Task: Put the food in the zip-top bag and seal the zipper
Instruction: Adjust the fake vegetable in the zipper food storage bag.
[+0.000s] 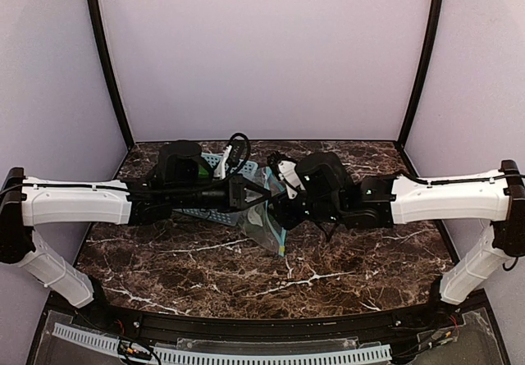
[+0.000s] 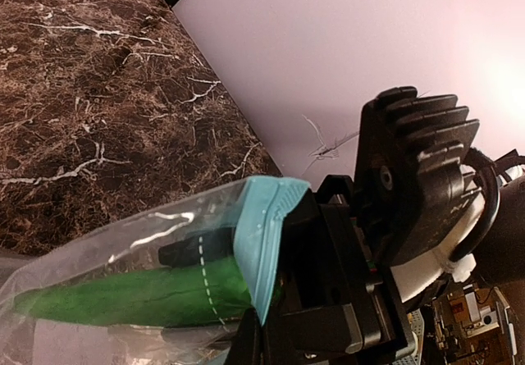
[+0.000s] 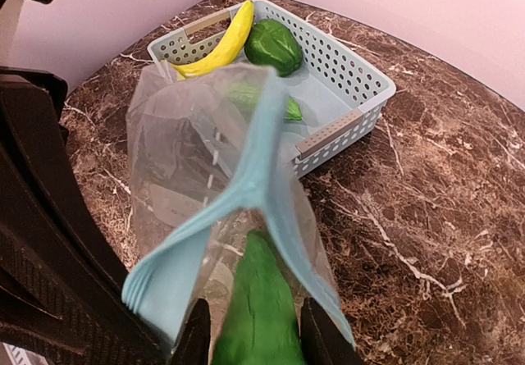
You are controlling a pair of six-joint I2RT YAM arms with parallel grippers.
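The clear zip-top bag (image 1: pixel 267 224) hangs above the table between both grippers, mouth open. Its light-blue zipper (image 3: pixel 246 186) spreads in a Y shape. My left gripper (image 1: pixel 248 194) is shut on the zipper edge; in the left wrist view the zipper (image 2: pixel 264 238) sits right at my jaws (image 2: pixel 253 336). My right gripper (image 3: pixel 253 339) is shut on a green cucumber piece (image 3: pixel 258 303), its front end inside the bag mouth. It shows green through the plastic (image 2: pixel 139 295). The banana (image 3: pixel 220 41), bell pepper (image 3: pixel 273 45) and another green piece (image 3: pixel 292 109) lie in the basket.
The light-blue slotted basket (image 3: pixel 349 82) stands on the marble table behind the bag, partly under the left arm (image 1: pixel 215 161). Both arms meet over the table's middle. Pale walls enclose the back and sides.
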